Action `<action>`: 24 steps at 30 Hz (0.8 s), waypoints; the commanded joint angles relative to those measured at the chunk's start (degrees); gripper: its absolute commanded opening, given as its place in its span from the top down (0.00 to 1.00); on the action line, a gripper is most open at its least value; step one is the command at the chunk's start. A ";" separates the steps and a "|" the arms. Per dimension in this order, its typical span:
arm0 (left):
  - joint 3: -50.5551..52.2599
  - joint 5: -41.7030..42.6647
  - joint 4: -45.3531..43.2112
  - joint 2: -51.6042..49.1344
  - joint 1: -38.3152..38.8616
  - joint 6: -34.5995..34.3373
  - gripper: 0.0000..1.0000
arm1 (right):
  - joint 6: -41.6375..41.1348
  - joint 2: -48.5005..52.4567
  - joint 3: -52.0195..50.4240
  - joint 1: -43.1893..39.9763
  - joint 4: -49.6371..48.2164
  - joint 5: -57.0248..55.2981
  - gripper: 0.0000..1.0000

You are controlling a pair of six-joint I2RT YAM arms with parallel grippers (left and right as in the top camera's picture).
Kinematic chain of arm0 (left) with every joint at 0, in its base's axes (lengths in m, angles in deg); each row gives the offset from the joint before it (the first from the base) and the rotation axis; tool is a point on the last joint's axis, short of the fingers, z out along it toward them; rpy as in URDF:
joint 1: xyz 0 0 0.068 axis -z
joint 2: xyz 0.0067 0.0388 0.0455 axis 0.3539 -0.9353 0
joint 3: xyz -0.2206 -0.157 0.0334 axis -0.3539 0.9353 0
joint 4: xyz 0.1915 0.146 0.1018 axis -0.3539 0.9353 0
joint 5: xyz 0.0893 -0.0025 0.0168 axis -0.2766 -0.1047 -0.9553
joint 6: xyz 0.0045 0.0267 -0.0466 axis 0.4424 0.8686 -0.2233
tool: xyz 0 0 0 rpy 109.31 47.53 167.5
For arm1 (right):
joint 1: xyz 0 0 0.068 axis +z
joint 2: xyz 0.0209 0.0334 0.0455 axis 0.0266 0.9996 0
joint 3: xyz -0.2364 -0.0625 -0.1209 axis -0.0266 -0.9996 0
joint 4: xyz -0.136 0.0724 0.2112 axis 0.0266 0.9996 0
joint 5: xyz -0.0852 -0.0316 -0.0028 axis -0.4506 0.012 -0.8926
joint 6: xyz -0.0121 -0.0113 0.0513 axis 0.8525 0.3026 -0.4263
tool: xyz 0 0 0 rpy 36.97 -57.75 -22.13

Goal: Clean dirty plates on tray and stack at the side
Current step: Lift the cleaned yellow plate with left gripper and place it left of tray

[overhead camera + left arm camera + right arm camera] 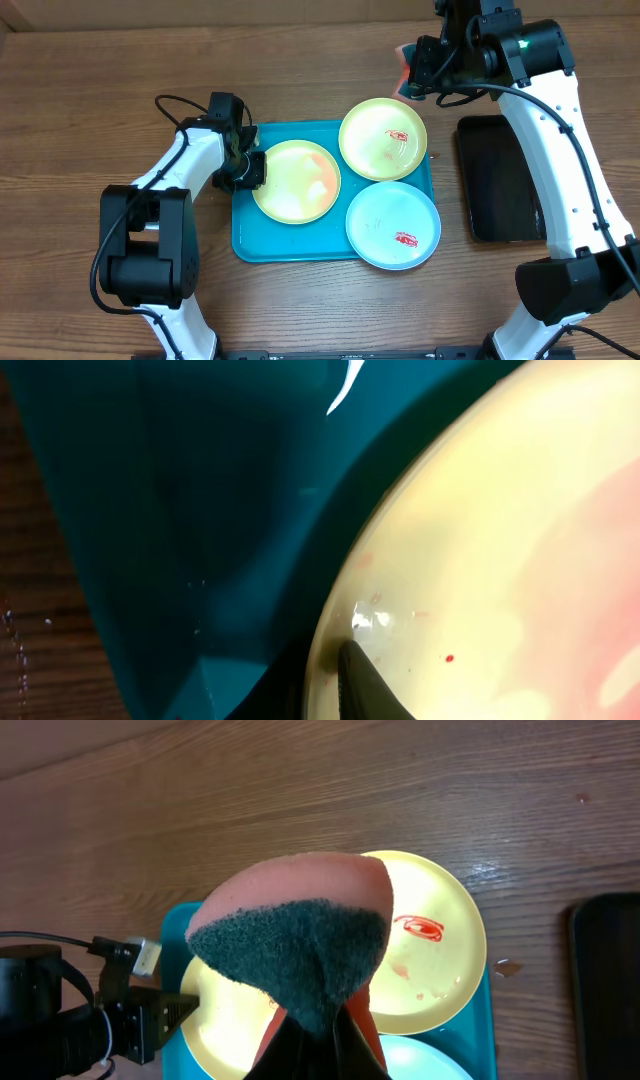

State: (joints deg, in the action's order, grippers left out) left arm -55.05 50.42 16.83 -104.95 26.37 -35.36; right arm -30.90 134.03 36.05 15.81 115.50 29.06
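So, wiping step, I'd say. L claw (250,170) sat at left yellow plate's (296,181) rim on tray (243,245); both fingers (365,680) showed, one each side of rim, gripping it. Blue plate (393,225) also on tray, smeared. R claw (320,1045) clamped sponge (290,930) above bench (100,80); next needs lowering onto a plate.

The ground of every view was formed by a worktop (300,70) of brown wood, its grain seen running side to side in the overhead view. A paler tan strip (200,8) was seen along that view's top edge. The wood was evenly lit, with a small glint (487,870) caught on it.
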 commanded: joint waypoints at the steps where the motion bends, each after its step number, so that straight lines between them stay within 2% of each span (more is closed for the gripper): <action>1: 0.61 0.96 -1.05 -1.90 0.13 -1.77 0.86 | 0.44 -0.57 0.74 0.09 0.07 0.13 0.96; 4: 2.19 1.11 -3.06 -1.90 0.46 -2.64 0.96 | 0.46 -0.57 0.74 0.09 0.48 -0.15 0.96; 9: 2.78 0.59 -2.40 -1.49 0.59 -2.75 0.96 | 0.46 -0.57 0.74 0.11 0.68 -0.17 0.96; 14: -1.49 -3.63 2.69 3.52 0.33 -2.75 0.96 | 0.46 -0.57 0.74 0.11 0.68 -0.17 0.96; 19: -5.35 -10.64 6.99 10.38 0.50 -2.75 0.96 | 0.44 -0.57 0.74 0.09 0.70 -0.15 0.96; 24: -6.54 -22.27 8.90 17.79 2.43 -2.75 0.96 | 0.44 -0.57 0.74 0.11 0.72 -0.15 0.96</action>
State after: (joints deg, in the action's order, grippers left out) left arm -59.38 39.03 25.12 -93.63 26.90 -37.55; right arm -30.87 134.03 36.05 15.81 116.53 29.04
